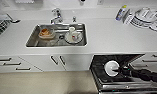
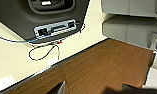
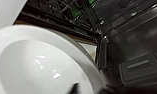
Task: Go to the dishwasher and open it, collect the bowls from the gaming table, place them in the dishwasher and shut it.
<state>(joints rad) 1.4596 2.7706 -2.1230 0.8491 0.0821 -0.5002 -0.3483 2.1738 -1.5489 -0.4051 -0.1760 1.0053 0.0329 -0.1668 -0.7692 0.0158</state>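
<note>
While my right arm reaches in from the right of the head view, its gripper [image 1: 119, 70] holds one white bowl [image 1: 111, 67] over the open dishwasher [image 1: 124, 83], whose dark rack sits pulled out below the white counter [image 1: 106, 37]. My fingers are clamped on the bowl's rim at its near edge. Through the right wrist camera, the bowl [image 3: 39, 65] looms large, tilted, with the dishwasher's dark interior [image 3: 134, 45] beyond and something green [image 3: 75, 11] in the rack. One sink [image 1: 56, 35] holds one orange-filled container [image 1: 46, 33] and one cup on a plate [image 1: 73, 35]. I cannot tell my left gripper's state; its camera looks over a wooden floor [image 2: 101, 70].
</note>
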